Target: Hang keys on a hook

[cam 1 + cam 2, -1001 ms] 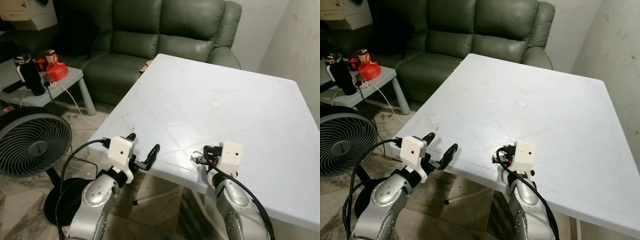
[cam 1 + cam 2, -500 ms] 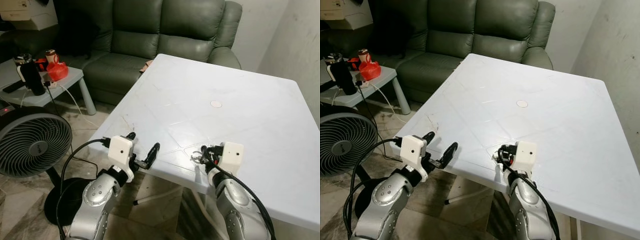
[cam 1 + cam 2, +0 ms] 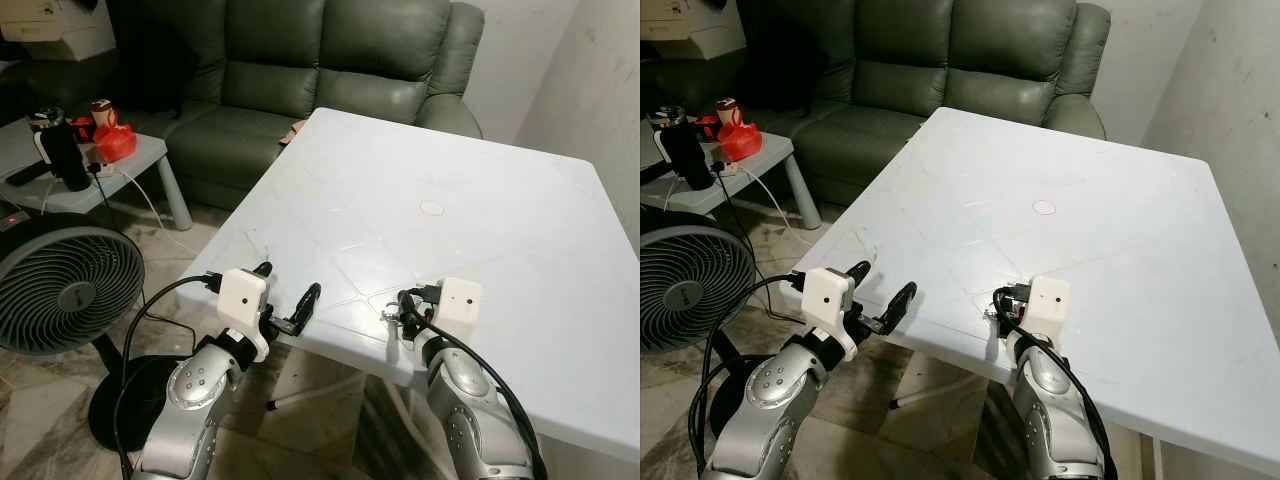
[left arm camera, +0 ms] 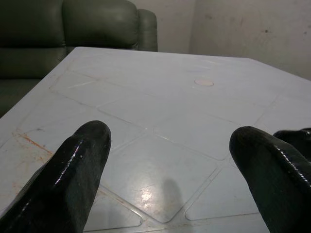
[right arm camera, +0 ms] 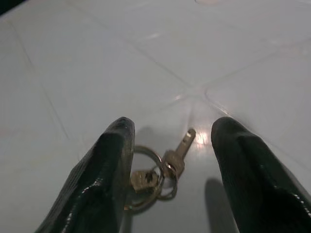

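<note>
A small bunch of brass keys on rings (image 5: 154, 175) lies on the white table (image 3: 450, 160) close to its near edge. In the head view the keys (image 3: 388, 315) sit just left of my right gripper (image 3: 404, 304). That gripper (image 5: 175, 130) is open and low over the table, one black finger on each side of the keys, which lie nearer one finger; whether it touches them I cannot tell. My left gripper (image 3: 288, 282) is open and holds nothing, at the table's near left corner. Its fingers (image 4: 82, 160) frame bare tabletop.
A dark green sofa (image 3: 300, 70) stands behind the table. A floor fan (image 3: 65, 290) and a low side table (image 3: 100, 165) with a red object and a black bottle are at the left. Cables trail on the floor. A wall (image 3: 600, 90) runs close on the right.
My right gripper has shifted slightly left and forward, closing in around the keys. The left arm has hardly moved.
</note>
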You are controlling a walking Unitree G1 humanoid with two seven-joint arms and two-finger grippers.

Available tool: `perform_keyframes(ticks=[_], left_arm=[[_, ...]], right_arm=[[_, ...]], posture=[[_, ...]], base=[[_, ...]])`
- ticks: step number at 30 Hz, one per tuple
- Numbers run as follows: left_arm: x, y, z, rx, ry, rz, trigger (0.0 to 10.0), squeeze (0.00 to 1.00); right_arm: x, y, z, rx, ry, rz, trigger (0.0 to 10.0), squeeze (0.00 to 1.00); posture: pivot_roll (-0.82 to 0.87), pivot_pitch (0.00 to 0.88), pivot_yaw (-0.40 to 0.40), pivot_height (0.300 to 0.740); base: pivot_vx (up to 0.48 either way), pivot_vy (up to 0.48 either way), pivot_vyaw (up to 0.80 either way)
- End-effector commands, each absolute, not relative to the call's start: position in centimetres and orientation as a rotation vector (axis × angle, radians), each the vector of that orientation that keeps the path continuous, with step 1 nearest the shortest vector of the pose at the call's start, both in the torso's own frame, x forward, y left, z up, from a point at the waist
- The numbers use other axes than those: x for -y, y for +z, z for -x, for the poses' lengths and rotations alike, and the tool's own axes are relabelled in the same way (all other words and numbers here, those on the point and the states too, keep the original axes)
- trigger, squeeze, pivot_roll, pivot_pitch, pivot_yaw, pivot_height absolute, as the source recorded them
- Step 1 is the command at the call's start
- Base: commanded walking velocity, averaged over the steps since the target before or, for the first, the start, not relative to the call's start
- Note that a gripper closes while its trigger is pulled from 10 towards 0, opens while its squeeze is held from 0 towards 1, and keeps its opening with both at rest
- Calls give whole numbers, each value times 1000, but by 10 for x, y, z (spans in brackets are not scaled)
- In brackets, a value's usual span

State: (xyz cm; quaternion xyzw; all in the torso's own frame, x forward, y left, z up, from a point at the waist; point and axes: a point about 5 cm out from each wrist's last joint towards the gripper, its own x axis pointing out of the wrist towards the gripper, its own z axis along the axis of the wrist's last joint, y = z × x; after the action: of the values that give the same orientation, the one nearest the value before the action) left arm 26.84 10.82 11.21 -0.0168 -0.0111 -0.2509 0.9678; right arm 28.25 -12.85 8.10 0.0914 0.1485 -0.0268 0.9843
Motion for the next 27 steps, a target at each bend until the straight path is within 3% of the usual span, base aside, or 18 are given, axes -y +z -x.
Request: perform_keyframes(ticks=[1, 4, 5, 17, 19, 20, 21, 26, 27], left_arm=[[-108, 114, -271, 27, -502, 28, 10000, 0], [-108, 114, -271, 28, -502, 28, 10000, 0], [-108, 114, -271, 29, -502, 27, 10000, 0], [-106, 114, -271, 32, -503, 28, 10000, 0], [-107, 114, -271, 33, -502, 26, 10000, 0], [-107, 114, -271, 33, -501, 25, 10000, 0], [-106, 114, -271, 34, -500, 25, 10000, 0], [-106, 115, -272, 39, -500, 24, 10000, 0], [-106, 116, -272, 40, -501, 24, 10000, 0]], right_arm=[[118, 78, -282, -331, -31, -215, 10000, 1000], [118, 72, -281, -393, -23, -185, 10000, 1000], [118, 72, -281, -390, -23, -187, 10000, 0], [117, 65, -277, -443, -21, -230, 10000, 0], [118, 65, -277, -443, -21, -233, 8000, 0], [118, 65, -276, -445, -20, -234, 8000, 0], [118, 64, -276, -446, -19, -234, 4510, 0], [118, 63, -273, -442, 0, -205, 3255, 0], [117, 64, -273, -435, 8, -191, 1255, 0]], posture=[[46, 4, -43, 740], [46, 4, -44, 740], [46, 4, -44, 740], [44, 4, -44, 740], [44, 4, -44, 740], [44, 4, -44, 740], [44, 0, -45, 740], [44, 0, -45, 740], [44, 0, -45, 740]], base=[[0, 0, 0], [0, 0, 0], [0, 0, 0], [0, 0, 0], [0, 0, 0], [0, 0, 0], [0, 0, 0], [0, 0, 0], [0, 0, 0]])
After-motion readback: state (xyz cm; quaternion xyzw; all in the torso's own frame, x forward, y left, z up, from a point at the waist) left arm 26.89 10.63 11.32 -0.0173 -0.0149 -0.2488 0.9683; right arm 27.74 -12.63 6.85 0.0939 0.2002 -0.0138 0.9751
